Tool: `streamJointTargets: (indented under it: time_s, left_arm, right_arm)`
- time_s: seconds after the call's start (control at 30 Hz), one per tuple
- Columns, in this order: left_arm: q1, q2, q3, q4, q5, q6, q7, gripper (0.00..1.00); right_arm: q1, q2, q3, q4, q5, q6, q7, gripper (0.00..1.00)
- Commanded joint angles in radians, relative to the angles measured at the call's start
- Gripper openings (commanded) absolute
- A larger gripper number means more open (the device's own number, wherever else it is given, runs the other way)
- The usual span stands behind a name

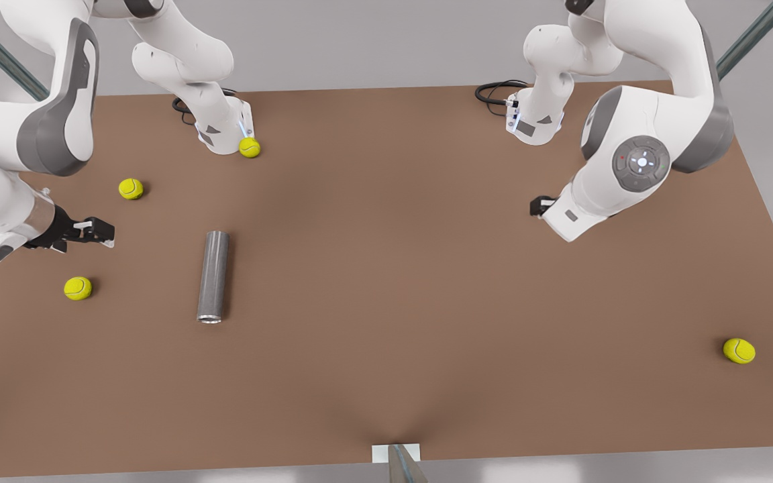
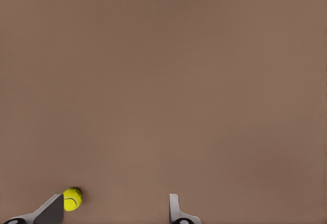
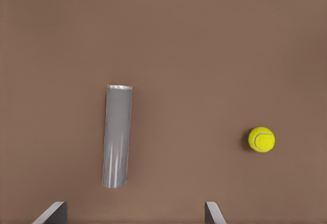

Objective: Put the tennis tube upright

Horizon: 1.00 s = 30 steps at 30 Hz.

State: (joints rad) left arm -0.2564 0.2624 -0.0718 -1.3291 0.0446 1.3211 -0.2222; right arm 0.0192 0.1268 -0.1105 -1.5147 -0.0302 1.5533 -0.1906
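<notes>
A brown table [image 1: 427,282] fills the scene, with grey floor beyond its far edge and the two arm bases bolted along that edge. The tennis tube [image 1: 213,276] lies flat on the table toward the front view's left, its long axis running roughly from the far edge toward the near edge, with the lighter open rim at the near end. It is not yet upright.

The right pincer [image 1: 94,231] hovers just beyond the tube on the front view's left, between two tennis balls: one [image 1: 131,188] farther back, another [image 1: 78,288] closer to the near edge. From its wrist camera, the tube [image 3: 117,136] lies ahead of the fingertips [image 3: 53,213], which stand wide apart with nothing between them, so this pincer is open and empty. A ball [image 3: 261,139] sits well apart from the tube there.

The left pincer [image 1: 539,205] waits on the front view's right, well apart from the tube. Its wrist view shows bare table, parted fingertips [image 2: 176,209] and one ball [image 2: 72,199] just beside them; it too is open and empty.

The right arm is clearly nearer, so the move likely falls to it. The front view gives the tube's place among both arms; the right wrist view shows that the tube lies lengthwise away from the pincer rather than across its opening. Two further balls rest by the base [image 1: 249,147] and at the far right [image 1: 739,351].
</notes>
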Motion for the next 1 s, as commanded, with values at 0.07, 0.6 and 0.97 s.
streamJointTargets:
  time_s: [0.07,0.6,0.97]
  left_arm:
    - [0.002,0.000,0.003,0.001,-0.003,0.030,0.012,1.00]
    - [0.017,-0.002,0.035,-0.051,-0.049,0.153,-0.009,1.00]
    - [0.014,-0.008,0.040,-0.134,-0.054,0.197,-0.009,1.00]
  right_arm:
    - [0.002,0.014,0.003,-0.004,-0.016,0.002,-0.020,1.00]
    - [0.120,0.074,0.003,-0.665,0.039,0.824,0.029,1.00]
    - [0.136,0.201,0.003,-0.674,0.066,0.827,0.028,1.00]
